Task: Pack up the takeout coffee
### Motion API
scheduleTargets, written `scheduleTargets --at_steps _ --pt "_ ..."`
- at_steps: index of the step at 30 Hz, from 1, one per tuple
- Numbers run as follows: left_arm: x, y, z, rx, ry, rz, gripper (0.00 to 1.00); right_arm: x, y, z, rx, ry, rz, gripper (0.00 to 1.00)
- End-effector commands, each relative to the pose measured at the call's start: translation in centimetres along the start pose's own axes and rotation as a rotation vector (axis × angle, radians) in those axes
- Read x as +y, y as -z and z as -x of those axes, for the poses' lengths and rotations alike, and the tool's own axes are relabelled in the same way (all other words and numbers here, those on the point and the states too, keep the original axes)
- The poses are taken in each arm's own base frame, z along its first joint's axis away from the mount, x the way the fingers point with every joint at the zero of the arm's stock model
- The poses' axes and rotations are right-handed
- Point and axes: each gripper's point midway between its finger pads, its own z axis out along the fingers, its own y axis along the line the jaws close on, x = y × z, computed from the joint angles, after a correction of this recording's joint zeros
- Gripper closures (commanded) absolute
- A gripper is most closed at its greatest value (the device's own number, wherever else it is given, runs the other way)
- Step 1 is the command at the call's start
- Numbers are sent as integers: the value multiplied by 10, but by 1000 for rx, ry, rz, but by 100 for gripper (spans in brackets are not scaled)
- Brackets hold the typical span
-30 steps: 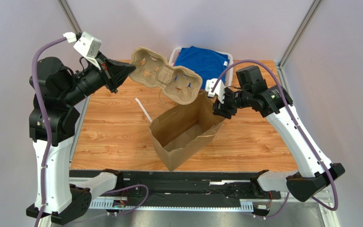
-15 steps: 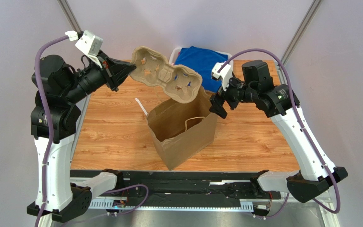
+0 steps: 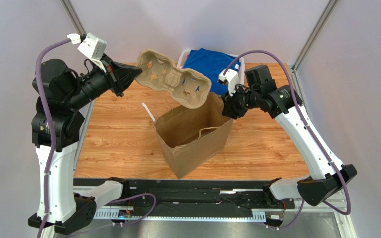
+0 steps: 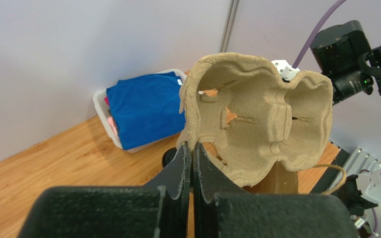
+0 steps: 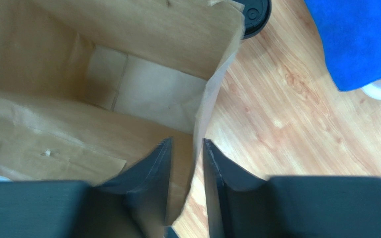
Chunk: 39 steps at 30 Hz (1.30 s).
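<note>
My left gripper (image 3: pixel 139 73) (image 4: pixel 192 145) is shut on the rim of the tan pulp cup carrier (image 3: pixel 175 79) (image 4: pixel 262 119) and holds it in the air above the bag's far side. The tall brown paper bag (image 3: pixel 192 136) (image 5: pixel 103 84) stands open on the table. My right gripper (image 3: pixel 226 110) (image 5: pixel 186 144) is open, its fingers either side of the bag's right wall with a gap. Of the takeout coffee only the black lid (image 5: pixel 254 12) shows, just behind the bag; it also shows beside my left fingers (image 4: pixel 170 157). In the top view the carrier hides it.
A white bin (image 3: pixel 183 58) holding a blue cloth (image 3: pixel 212 64) (image 4: pixel 145 106) (image 5: pixel 361 39) sits at the table's back edge. A thin white stick (image 3: pixel 149 114) lies on the wood left of the bag. Walls close in both sides.
The bag has gone from leaning over to standing upright with its mouth open. My right gripper rose with its right wall, then settled lower. My left arm and the carrier stayed put.
</note>
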Motion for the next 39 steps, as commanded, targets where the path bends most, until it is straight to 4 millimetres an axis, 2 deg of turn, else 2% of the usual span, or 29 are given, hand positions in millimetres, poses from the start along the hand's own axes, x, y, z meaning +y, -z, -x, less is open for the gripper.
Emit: scheduleTargets --at_steps 1,2,4,5,8,10,11,12,14,17,19,23,25,26,28,32,39 --pt "-11 12 4 -22 -37 -31 100 -6 13 5 -20 145 33 91" --pt "-13 13 3 -18 -42 -37 100 -11 18 11 -40 208 43 100" --pt "-14 16 0 -14 -61 -41 100 -17 25 17 -100 244 92 100" --pt "-15 18 0 -14 -68 -42 100 -21 28 21 -118 334 101 100" --pt "-19 22 0 -13 -88 -54 100 -21 31 31 -169 464 165 100" --pt "-24 23 2 -13 -102 -76 100 -14 29 43 -233 526 231 100" --pt "-25 23 3 -13 -105 -83 100 -14 21 46 -237 516 264 100" --pt "-28 23 3 -8 -110 -107 100 -8 24 59 -264 526 281 100" --pt "-31 24 5 -3 -131 -127 100 -4 17 59 -233 511 318 100" --pt "-36 26 6 15 -156 -153 100 6 20 63 -222 527 323 100" --pt "-35 26 14 6 -224 -159 100 9 18 65 -213 517 295 100" --pt "-39 25 20 17 -336 -201 100 21 31 77 -236 492 237 100" --pt "-40 27 31 -11 -435 -197 100 24 39 86 -254 467 212 100" --pt "-42 24 27 7 -447 -220 100 28 41 88 -258 467 214 100" --pt "-56 29 34 -20 -562 -280 100 31 46 93 -266 452 214 100" --pt "-67 30 31 -16 -704 -315 100 38 42 90 -231 465 200 100" --pt "-81 25 42 -51 -747 -367 100 44 29 85 -153 459 175 100"
